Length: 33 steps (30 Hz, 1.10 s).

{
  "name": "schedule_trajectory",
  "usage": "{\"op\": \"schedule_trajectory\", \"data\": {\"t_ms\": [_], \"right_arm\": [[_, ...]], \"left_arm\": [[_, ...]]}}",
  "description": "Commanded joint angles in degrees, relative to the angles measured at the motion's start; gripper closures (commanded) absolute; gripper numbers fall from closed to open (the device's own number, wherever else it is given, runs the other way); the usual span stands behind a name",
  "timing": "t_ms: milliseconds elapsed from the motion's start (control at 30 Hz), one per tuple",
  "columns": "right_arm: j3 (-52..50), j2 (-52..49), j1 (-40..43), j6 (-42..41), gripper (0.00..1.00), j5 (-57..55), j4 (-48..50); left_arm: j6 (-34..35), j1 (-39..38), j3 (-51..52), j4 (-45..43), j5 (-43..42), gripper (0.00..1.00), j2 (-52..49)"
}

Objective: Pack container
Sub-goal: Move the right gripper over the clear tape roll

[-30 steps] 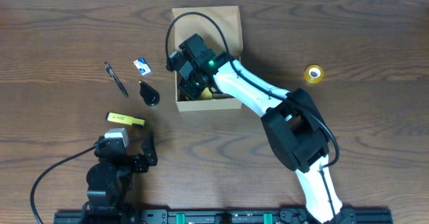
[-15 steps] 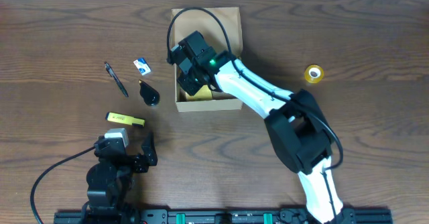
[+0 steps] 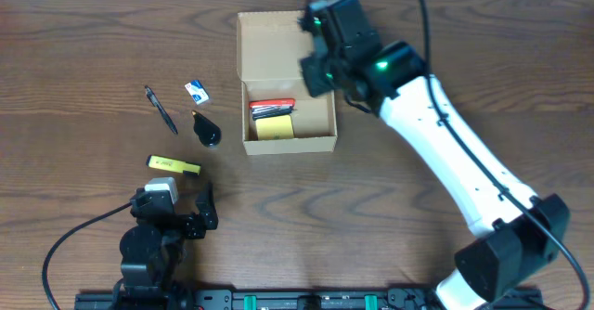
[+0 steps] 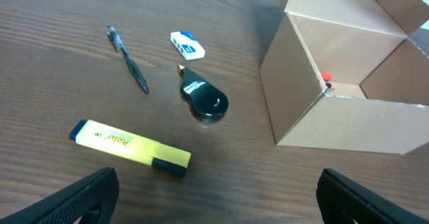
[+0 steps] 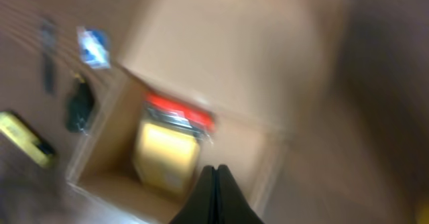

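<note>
1. The container (image 3: 290, 145) stands on the surface (image 3: 483, 59) close to the far edge, roughly midway between the left and right edges. Its flap lid (image 3: 278, 39) is open on the far side.
2. Inside the container, a yellow pad (image 3: 274, 127) lies flat by the left wall. A red-topped item (image 3: 272, 106) sits just beyond the pad, against its far side. The pictures are too small to tell what the red item is.
3. The right pincer (image 5: 214, 177) has its fingers pressed together with nothing between them. It hangs above the container's far right corner. Its wrist view is blurred but looks down into the open container.
4. The left pincer (image 4: 218, 177) rests low near the near edge, toward the near-left corner. Its jaws stand wide apart and hold nothing.
5. Four loose things lie on the surface between the left pincer and the container, none touching another:
   - A yellow highlighter (image 3: 174, 165) lies nearest the left pincer.
   - A black teardrop-shaped object (image 3: 207, 130) sits near the container's left wall but apart from it.
   - A dark pen (image 3: 161, 109) lies further toward the left edge.
   - A small white and blue eraser (image 3: 196, 91) is the one furthest toward the far edge.
</note>
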<state>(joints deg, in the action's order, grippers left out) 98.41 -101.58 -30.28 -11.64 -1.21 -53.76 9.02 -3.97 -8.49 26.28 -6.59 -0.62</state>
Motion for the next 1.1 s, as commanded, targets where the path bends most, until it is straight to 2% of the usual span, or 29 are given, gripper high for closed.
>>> {"op": "schedule_trajectory", "data": {"t_ms": [0, 233, 567, 667, 700, 800, 833, 867, 900, 1067], "right_arm": [[-0.17, 0.35, 2.29, -9.90, 0.99, -5.51, -6.58], [-0.17, 0.35, 8.17, -22.45, 0.99, -9.09, -17.40], [-0.35, 0.33, 17.73, -23.56, 0.98, -9.07, -22.62], [-0.63, 0.33, 19.45, -23.71, 0.78, -9.11, -22.97], [-0.68, 0.33, 19.87, -24.04, 0.64, -9.14, -22.97], [-0.68, 0.33, 20.24, -26.27, 0.46, -10.47, -22.91], [-0.70, 0.31, 20.24, -26.25, 0.33, -11.08, -22.99], [-0.74, 0.22, 20.24, -26.23, 0.07, -11.50, -22.99], [-0.76, 0.22, 20.24, -25.92, 0.01, -11.82, -22.99], [-1.97, 0.22, 20.24, -24.37, 0.01, -13.51, -20.52]], "left_arm": [[-0.22, -0.24, 1.05, -0.20, 0.81, 0.05, 0.39], [-0.22, -0.24, 1.05, -0.20, 0.81, 0.05, 0.39], [-0.22, -0.24, 1.05, -0.20, 0.81, 0.05, 0.39], [-0.22, -0.24, 1.05, -0.20, 0.81, 0.05, 0.39], [-0.22, -0.24, 1.05, -0.20, 0.81, 0.05, 0.39], [-0.22, -0.24, 1.05, -0.20, 0.81, 0.04, 0.39], [-0.22, -0.24, 1.05, -0.20, 0.81, 0.05, 0.39], [-0.22, -0.24, 1.05, -0.20, 0.81, 0.05, 0.39], [-0.22, -0.24, 1.05, -0.20, 0.81, 0.05, 0.39], [-0.22, -0.24, 1.05, -0.20, 0.81, 0.05, 0.42]]}}
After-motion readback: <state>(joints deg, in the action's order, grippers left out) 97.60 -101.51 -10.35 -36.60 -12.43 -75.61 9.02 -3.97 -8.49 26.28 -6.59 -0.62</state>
